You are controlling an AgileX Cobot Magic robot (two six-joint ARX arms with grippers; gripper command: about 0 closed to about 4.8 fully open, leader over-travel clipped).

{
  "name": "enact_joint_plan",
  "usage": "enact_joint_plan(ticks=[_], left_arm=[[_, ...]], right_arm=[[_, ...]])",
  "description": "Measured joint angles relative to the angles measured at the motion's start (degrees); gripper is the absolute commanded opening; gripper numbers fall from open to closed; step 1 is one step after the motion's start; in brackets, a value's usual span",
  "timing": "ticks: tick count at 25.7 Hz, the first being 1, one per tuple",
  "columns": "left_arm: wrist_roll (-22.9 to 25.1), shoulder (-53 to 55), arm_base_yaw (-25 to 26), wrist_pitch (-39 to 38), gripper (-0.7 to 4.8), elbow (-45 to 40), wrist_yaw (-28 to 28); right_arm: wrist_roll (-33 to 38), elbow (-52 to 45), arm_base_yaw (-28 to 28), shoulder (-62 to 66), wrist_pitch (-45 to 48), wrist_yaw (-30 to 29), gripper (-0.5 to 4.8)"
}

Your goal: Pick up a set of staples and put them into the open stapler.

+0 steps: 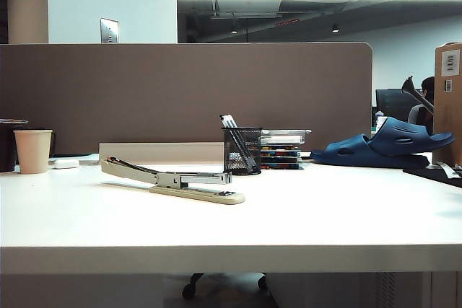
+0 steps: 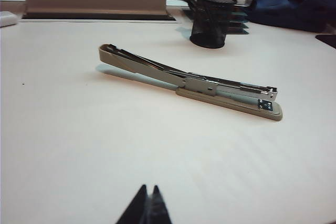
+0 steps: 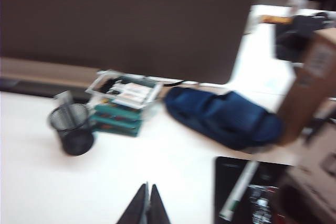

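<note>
- Office desk setup: white table with a brown divider panel behind it.
- The stapler lies flat mid-table with its silver magazine showing; a mesh pen cup stands just behind.
- Can't spot the staples anywhere.
- Left gripper hangs over bare table near the stapler, tips pinched together, holding nothing.
- Right gripper is above the table near blue slippers, fingers fully together, empty.

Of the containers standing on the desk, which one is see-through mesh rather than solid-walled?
The black mesh pen cup behind the stapler, holding pens. The paper cup at the desk's left end is solid cream.
</note>
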Motion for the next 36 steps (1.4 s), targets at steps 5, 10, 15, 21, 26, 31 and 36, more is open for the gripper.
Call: enact_joint_plan(ticks=[5, 10, 15, 21, 26, 31, 36], left_arm=[[0.0, 0.0, 0.0, 0.0, -0.06, 0.0, -0.4], [0.0, 0.0, 0.0, 0.0, -0.06, 0.0, -0.4], [0.0, 0.0, 0.0, 0.0, -0.06, 0.0, -0.4], [0.0, 0.0, 0.0, 0.0, -0.06, 0.0, -0.4], [0.0, 0.0, 0.0, 0.0, -0.06, 0.0, -0.4], [0.0, 0.0, 0.0, 0.0, -0.06, 0.0, -0.4], [0.7, 0.0, 0.0, 0.0, -0.06, 0.0, -0.6]], right_arm=[[0.0, -7.6, -3.6, -10.1, -0.7, -0.2, -0.09], [1.1, -18.2, -3.9, -20.0, -1.0, -3.4, -0.09], [2.1, -26.2, -3.1, -28.4, -1.0, -3.5, -0.09], [2.7, -33.4, 1.9, -36.0, -0.8, -2.8, -0.09], [3.8, -38.6, 1.9, -43.1, -0.6, -2.3, -0.08], [4.9, -47.7, 1.9, -49.6, 3.1, -2.3, -0.09], [7.0, -56.0, 1.9, -56.7, 9.2, -2.3, -0.09]])
